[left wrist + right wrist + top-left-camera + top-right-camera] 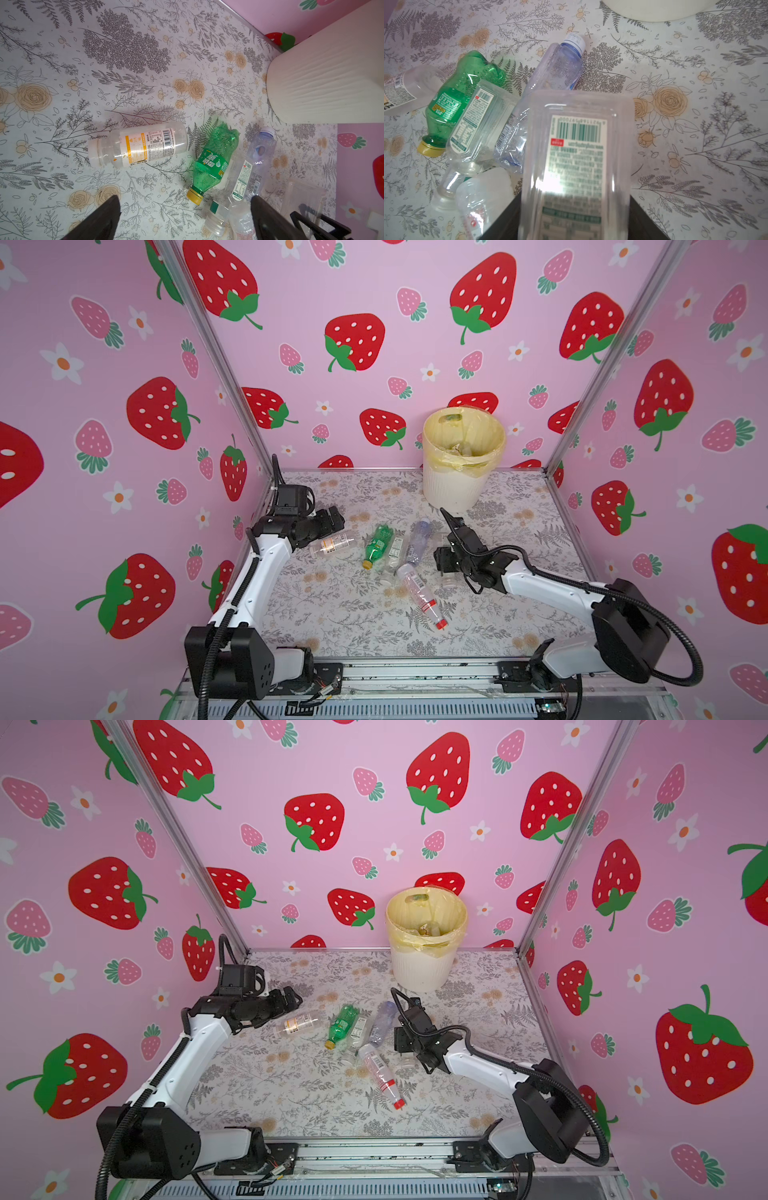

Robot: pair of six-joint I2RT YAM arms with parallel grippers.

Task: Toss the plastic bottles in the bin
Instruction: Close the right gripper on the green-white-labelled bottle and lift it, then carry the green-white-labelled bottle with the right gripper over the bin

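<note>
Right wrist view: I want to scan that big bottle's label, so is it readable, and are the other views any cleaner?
Right wrist view: the clear bottle sits close to the lens, barcode bars distinct, small print soft, white glare on the label. Left wrist view: the orange-labelled bottle is crisp. Both top views: even light, labels too small to read.

You have bright, even light in both top views, with only soft shadows on the bench (357, 614); the walls (104, 406) bend at the edges. In the right wrist view the closest clear bottle (577, 166) is blurred, with white glare.
</note>
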